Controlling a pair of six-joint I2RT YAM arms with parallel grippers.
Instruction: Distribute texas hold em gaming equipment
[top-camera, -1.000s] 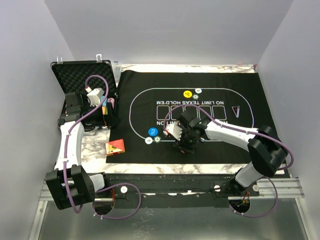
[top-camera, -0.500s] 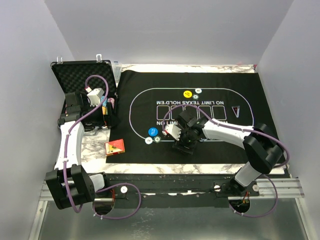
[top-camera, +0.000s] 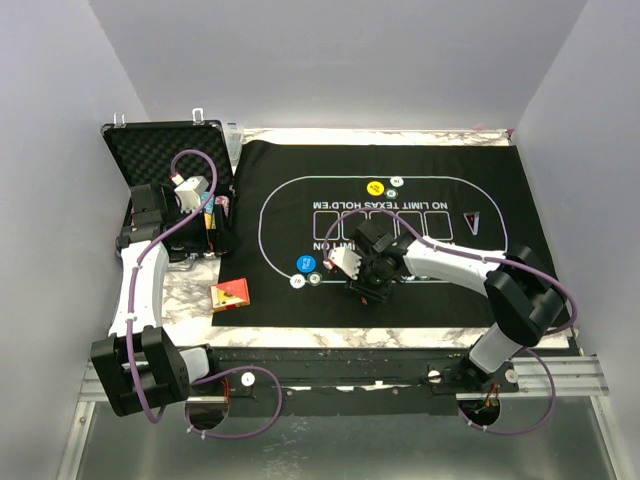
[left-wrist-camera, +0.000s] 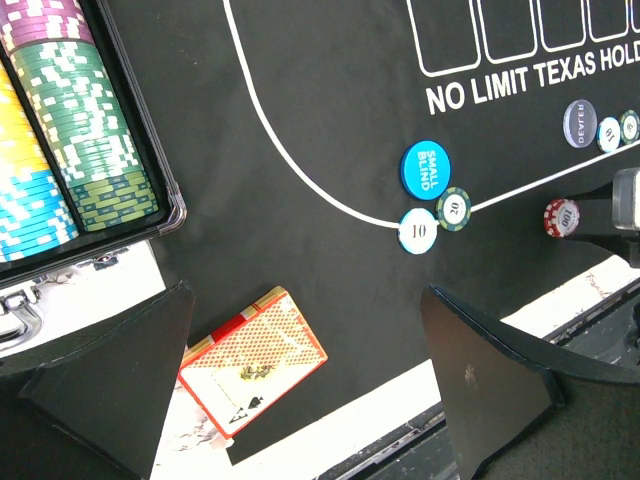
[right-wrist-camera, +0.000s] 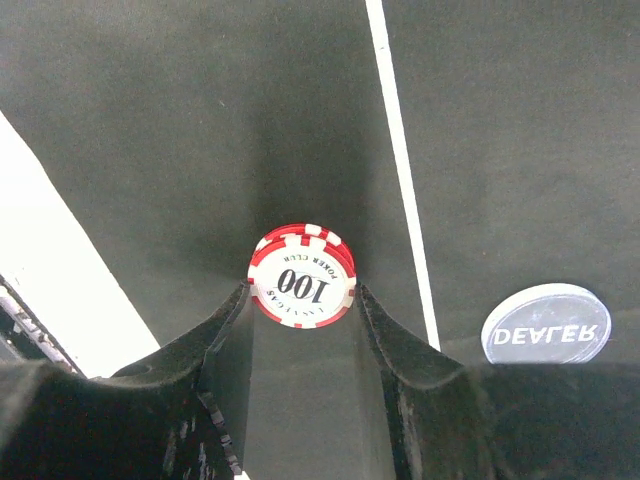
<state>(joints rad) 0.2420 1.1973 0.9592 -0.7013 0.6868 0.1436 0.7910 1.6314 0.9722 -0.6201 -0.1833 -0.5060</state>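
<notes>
A red-and-white 100 poker chip (right-wrist-camera: 302, 275), seemingly on top of another, sits on the black mat's near side, and my right gripper (right-wrist-camera: 302, 292) is shut on it, a fingertip against each edge. This chip (left-wrist-camera: 561, 217) also shows in the left wrist view. A grey DEALER button (right-wrist-camera: 545, 325) lies just beside it. My left gripper (left-wrist-camera: 310, 400) hangs open over the mat's left edge, above the red-orange card box (left-wrist-camera: 253, 362). A blue SMALL BLIND button (left-wrist-camera: 425, 167) lies with a white 10 chip (left-wrist-camera: 417, 231) and a green 20 chip (left-wrist-camera: 454, 208).
The open black case (top-camera: 160, 150) at far left holds rows of chips (left-wrist-camera: 80, 130). A yellow button (top-camera: 375, 187) and a small white chip (top-camera: 396, 181) lie at the mat's far side. The felt mat (top-camera: 470, 290) covers most of the marble table.
The right gripper has shifted slightly and its fingers have come in onto the red 100 chip. The left arm has not moved.
</notes>
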